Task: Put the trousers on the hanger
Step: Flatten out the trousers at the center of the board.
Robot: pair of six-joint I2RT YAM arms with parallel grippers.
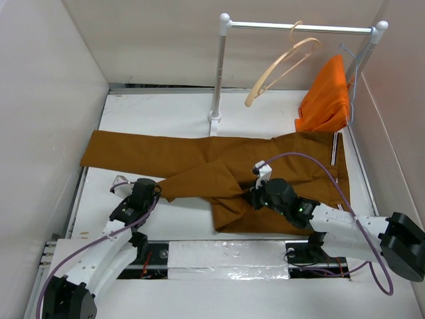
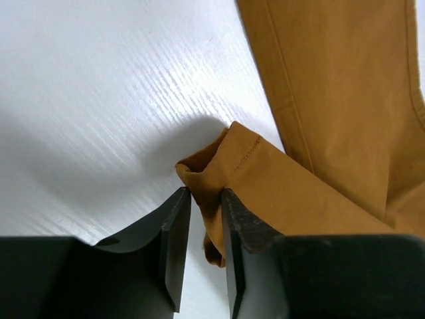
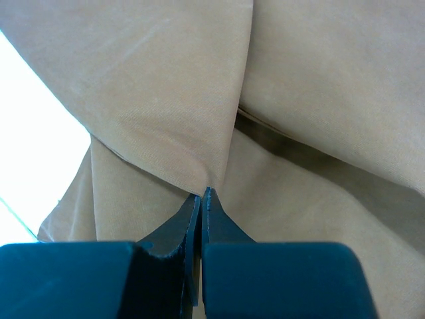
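rust-brown trousers (image 1: 166, 153) flat w/ 1 leg folded (stitched hem)

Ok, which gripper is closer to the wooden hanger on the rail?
Right. The right gripper pinches the trousers in front of the hanger; the left gripper is farther left, at a leg hem.

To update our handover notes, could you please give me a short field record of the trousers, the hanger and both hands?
trousers: lying on the table, one leg folded across
hanger: bare, hooked on the rail
left hand: closing on a leg cuff
right hand: shut, pinching a fabric fold
orange garment: hanging at the rail's right end
status: trousers not yet on hanger
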